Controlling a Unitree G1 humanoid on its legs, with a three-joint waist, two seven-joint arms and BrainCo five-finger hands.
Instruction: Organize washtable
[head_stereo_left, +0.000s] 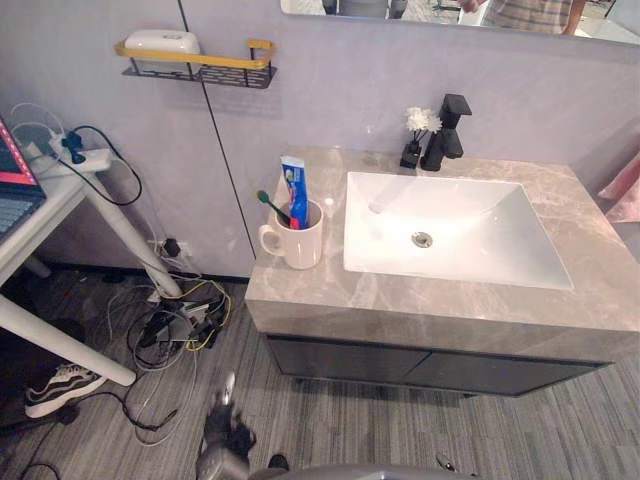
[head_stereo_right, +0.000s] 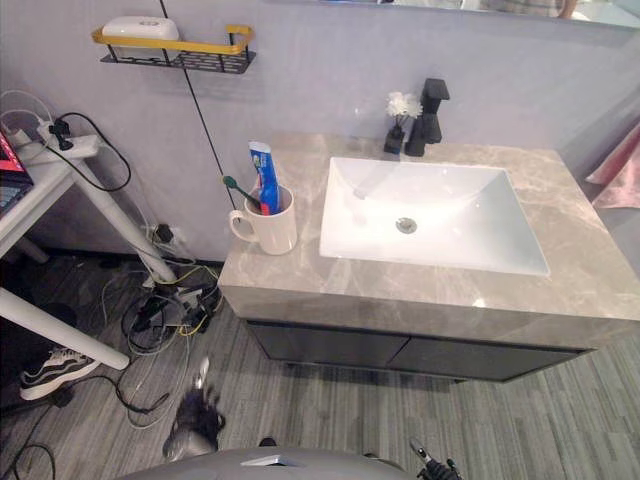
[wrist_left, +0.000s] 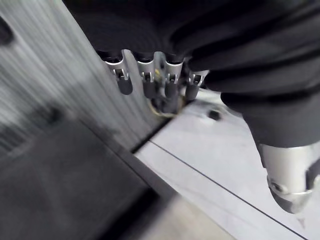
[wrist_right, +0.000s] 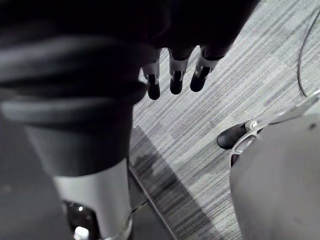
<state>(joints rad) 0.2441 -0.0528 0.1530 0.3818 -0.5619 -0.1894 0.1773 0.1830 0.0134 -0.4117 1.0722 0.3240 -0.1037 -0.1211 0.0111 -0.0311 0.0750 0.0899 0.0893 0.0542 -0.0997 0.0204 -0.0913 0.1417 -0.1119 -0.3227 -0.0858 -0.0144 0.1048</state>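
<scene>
A white mug (head_stereo_left: 296, 240) stands at the left end of the grey marble washtable (head_stereo_left: 330, 295). It holds a blue toothpaste tube (head_stereo_left: 293, 190) and a green toothbrush (head_stereo_left: 270, 205). The white sink (head_stereo_left: 450, 230) is set in the counter, with a black faucet (head_stereo_left: 447, 130) and a small vase of white flowers (head_stereo_left: 418, 135) behind it. My left hand (head_stereo_left: 225, 430) hangs low over the floor in front of the cabinet, its fingers (wrist_left: 150, 82) relaxed and holding nothing. My right hand (wrist_right: 175, 75) also hangs down over the floor, fingers loose and empty.
A wall shelf with a yellow rail (head_stereo_left: 200, 62) carries a white soap box (head_stereo_left: 162, 42). A white desk (head_stereo_left: 60, 200) with a laptop and power strip stands at the left, above tangled cables (head_stereo_left: 170, 325) and a shoe (head_stereo_left: 60, 388). Pink cloth (head_stereo_left: 625, 190) hangs at the right.
</scene>
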